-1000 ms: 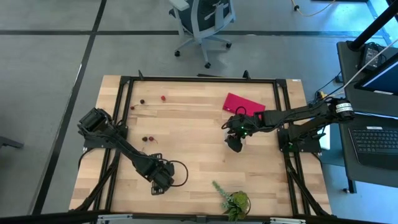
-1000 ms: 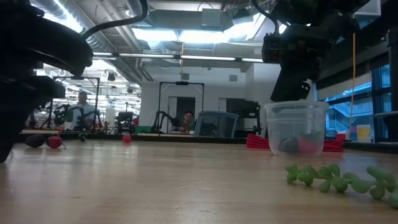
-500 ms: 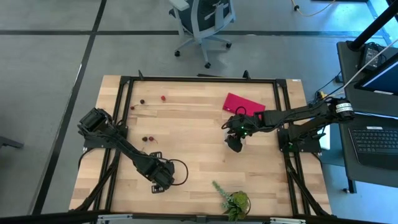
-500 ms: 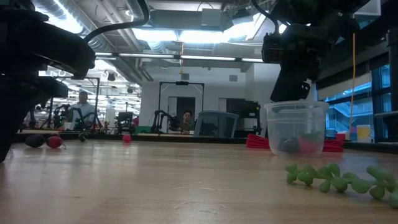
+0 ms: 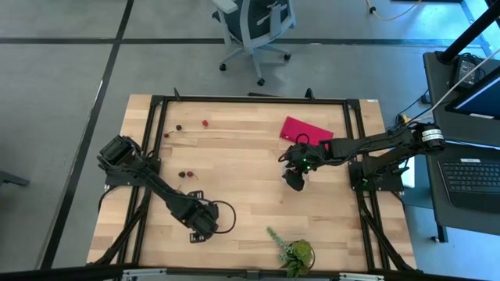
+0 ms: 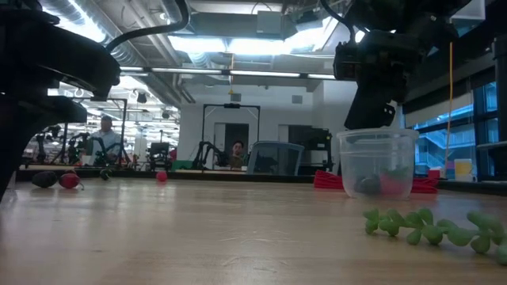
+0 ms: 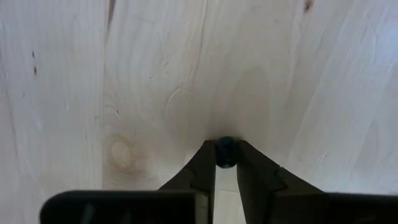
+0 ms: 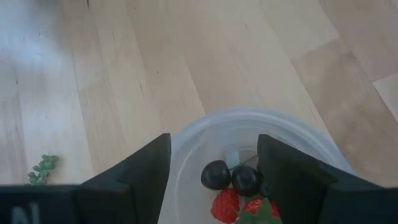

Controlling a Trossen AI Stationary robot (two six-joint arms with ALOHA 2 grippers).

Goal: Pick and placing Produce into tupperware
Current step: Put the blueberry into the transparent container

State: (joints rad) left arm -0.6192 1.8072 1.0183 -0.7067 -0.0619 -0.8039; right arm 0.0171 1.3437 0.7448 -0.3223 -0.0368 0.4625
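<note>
My left gripper (image 5: 200, 229) is low over the table's near left part, shut on a small dark berry (image 7: 226, 152). Loose produce lies on the wood at the far left (image 5: 205, 122) (image 5: 178, 127) and at mid-left (image 5: 186, 175). The clear tupperware cup (image 6: 378, 162) stands upright on the table right of centre. It holds dark berries (image 8: 217, 175) and red strawberries (image 8: 227, 202). My right gripper (image 6: 371, 119) hangs right over the cup's rim (image 8: 186, 134), fingers spread wide. Whether they touch the rim, I cannot tell. My left gripper pinches the dark berry (image 7: 226, 154) between its two fingertips, at their free ends. The fingers come from above, pointing down at the wood. Whether the berry rests on the table or is lifted clear does not show.
A flat red piece (image 5: 306, 129) lies far of the cup. A green leafy plant (image 5: 293, 251) lies near the front edge, its sprig (image 6: 428, 226) stretched along the wood. A black frame (image 5: 250, 100) rims the table. Bare wood spans the middle.
</note>
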